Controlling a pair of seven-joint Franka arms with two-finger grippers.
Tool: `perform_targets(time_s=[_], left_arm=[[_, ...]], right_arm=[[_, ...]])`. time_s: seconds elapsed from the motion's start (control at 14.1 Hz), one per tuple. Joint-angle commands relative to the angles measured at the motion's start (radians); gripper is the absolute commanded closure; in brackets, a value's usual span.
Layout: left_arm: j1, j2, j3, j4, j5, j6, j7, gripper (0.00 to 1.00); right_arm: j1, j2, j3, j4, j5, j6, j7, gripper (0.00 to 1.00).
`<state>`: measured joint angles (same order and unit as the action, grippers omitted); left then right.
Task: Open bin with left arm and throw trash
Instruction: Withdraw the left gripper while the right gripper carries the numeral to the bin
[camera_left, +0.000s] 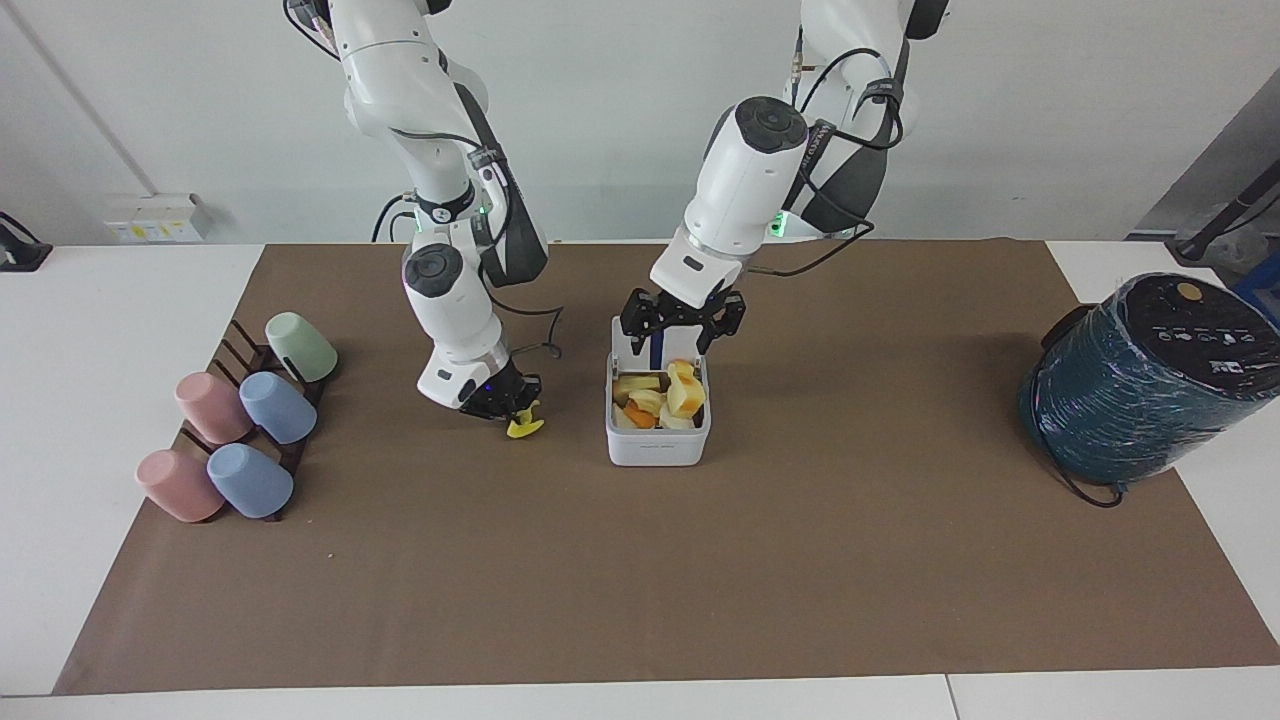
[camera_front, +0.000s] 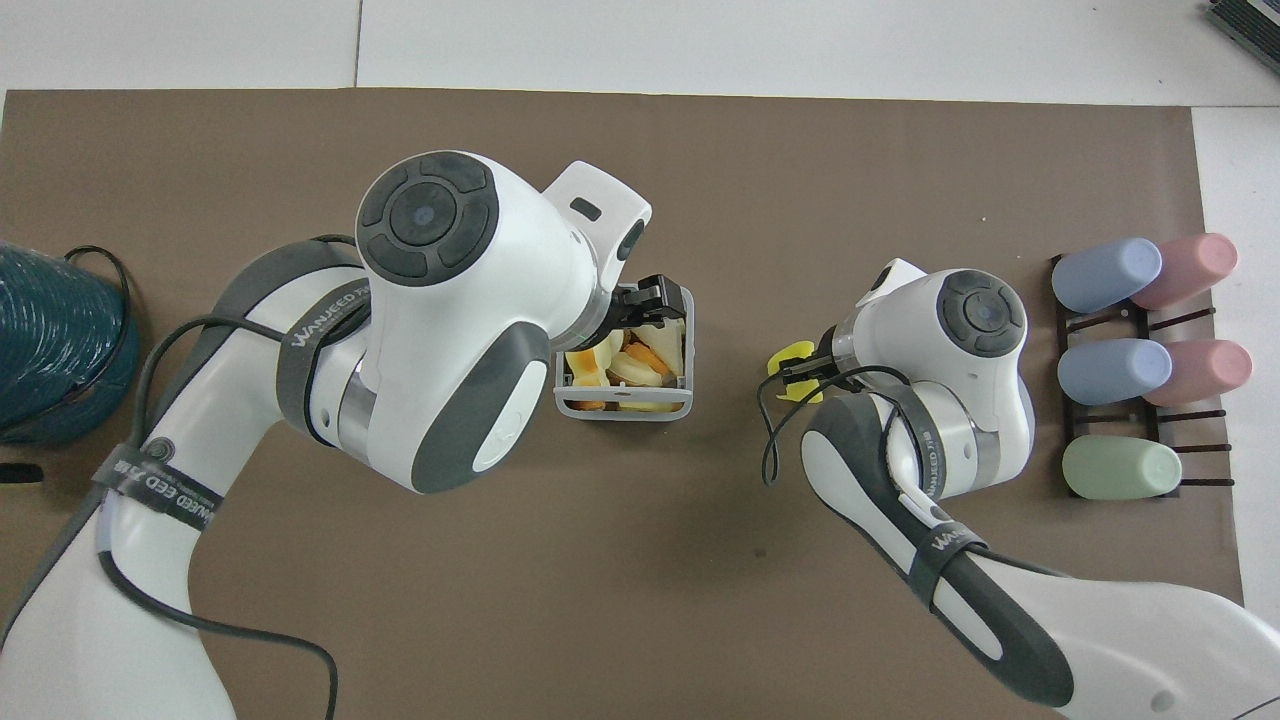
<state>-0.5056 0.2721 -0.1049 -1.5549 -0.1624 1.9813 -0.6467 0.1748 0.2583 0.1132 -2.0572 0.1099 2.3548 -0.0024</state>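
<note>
Our left hand (camera_left: 680, 322) hovers, fingers apart, over the open bin (camera_left: 657, 440), clearing its mouth. Our right hand (camera_left: 503, 403), at the bin's 9 o'clock in the facing view, clamps the yellow scrap (camera_left: 523, 428) for dropping.

Near table (camera_left: 120, 300) centre: bin (camera_left: 657, 445), lid up, scraps (camera_left: 660, 398) inside. Beside it toward the right arm's end: jagged piece (camera_left: 524, 428), then cup rack (camera_left: 245, 425) near that edge. At the left arm's end edge: wrapped cylinder (camera_left: 1140, 385).
</note>
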Motion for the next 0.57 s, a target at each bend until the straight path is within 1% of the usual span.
perform_targets(time_s=[0.0,0.07,0.14,0.21,0.36,0.43,0.5], left_arm=[[0.031,-0.031,0.027,0.03,0.006,-0.105,0.007,0.0],[0.083,-0.051,0.024,0.053,0.006,-0.151,0.019,0.0],[0.138,-0.066,0.024,0.064,0.007,-0.203,0.036,0.0],[0.201,-0.094,0.024,0.068,0.015,-0.249,0.103,0.0],[0.332,-0.163,0.019,0.067,0.03,-0.292,0.23,0.0],[0.39,-0.171,0.019,0.067,0.043,-0.315,0.295,0.0],[0.435,-0.171,0.021,0.067,0.073,-0.337,0.347,0.0]], right_arm=[[-0.015,-0.028,0.006,0.128,0.033,-0.165,0.034,1.0],[-0.02,-0.031,0.005,0.19,0.063,-0.234,0.053,1.0],[-0.023,-0.03,0.005,0.245,0.104,-0.277,0.073,1.0],[-0.024,-0.027,0.005,0.274,0.176,-0.29,0.1,1.0],[-0.005,-0.022,0.005,0.281,0.321,-0.228,0.177,1.0],[0.011,-0.016,0.006,0.279,0.358,-0.166,0.226,1.0],[0.053,-0.011,0.006,0.279,0.381,-0.11,0.283,1.0]])
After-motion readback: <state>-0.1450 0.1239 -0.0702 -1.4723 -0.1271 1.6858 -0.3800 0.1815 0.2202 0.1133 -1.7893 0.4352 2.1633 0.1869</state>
